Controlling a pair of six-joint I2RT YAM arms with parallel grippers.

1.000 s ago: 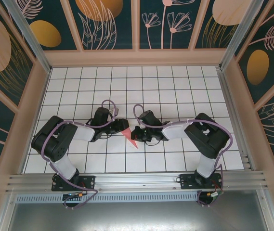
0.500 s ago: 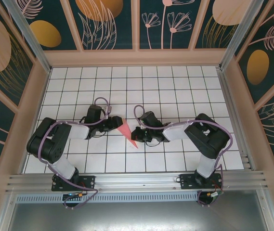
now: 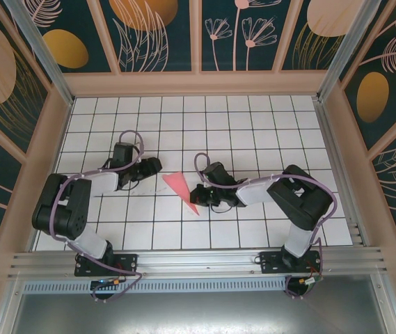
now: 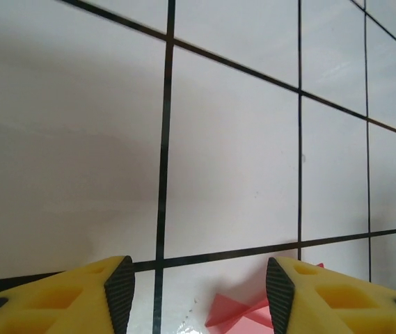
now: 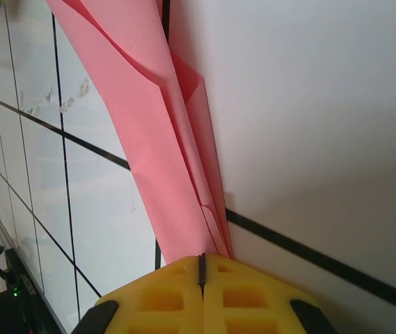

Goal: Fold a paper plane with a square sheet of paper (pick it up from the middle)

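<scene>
Paper plane (image 3: 182, 189) flat on the bench (image 3: 253, 125), folded narrow. Clamped near its narrow end by right pincer (image 5: 201, 263), probably to pin the creases. Left pincer (image 4: 200, 292) spread apart, empty, just beside, seemingly leaving the hold alone.

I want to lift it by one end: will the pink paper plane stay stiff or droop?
Probably stiff lengthwise: the paper plane shows stacked folds along its length. Likely very light, thin paper, so a push should slide it over the tiles. The right hand, shut on its end, might crease it.
</scene>
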